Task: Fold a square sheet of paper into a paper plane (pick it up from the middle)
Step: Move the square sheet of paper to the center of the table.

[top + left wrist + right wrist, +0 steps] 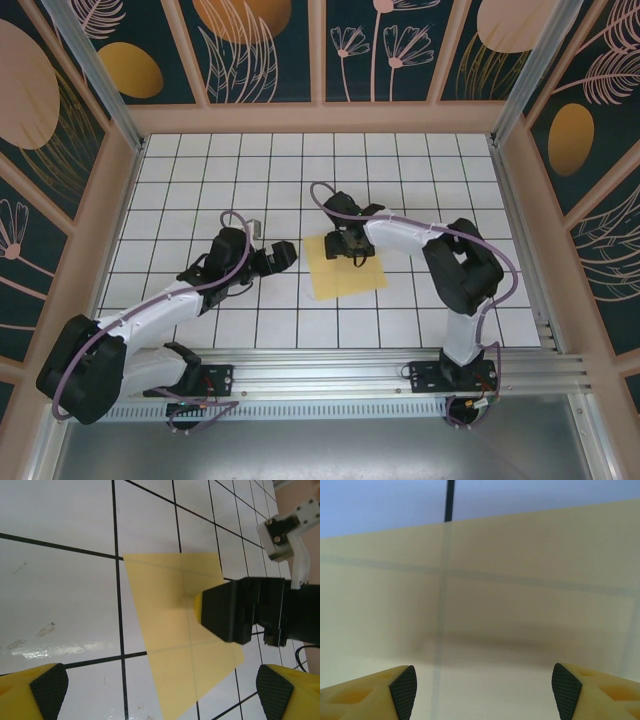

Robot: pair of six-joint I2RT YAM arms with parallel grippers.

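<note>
Close up, right gripper [480, 687] gapes over yellow sheet [520, 625], gridlines [530, 581] showing through.

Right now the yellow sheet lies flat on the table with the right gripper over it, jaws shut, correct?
No, the jaws are open. The right wrist view shows the right gripper over the flat square sheet of paper with its fingertips spread wide apart.

The square sheet of paper [170, 605] is thin, matt yellow, with grid lines showing through it. The table [60, 595] is smooth, glossy white. On the left gripper [160, 692], yellow plastic fingers [20, 702] carry black pads [47, 685], finely grained, perhaps rubber.
</note>
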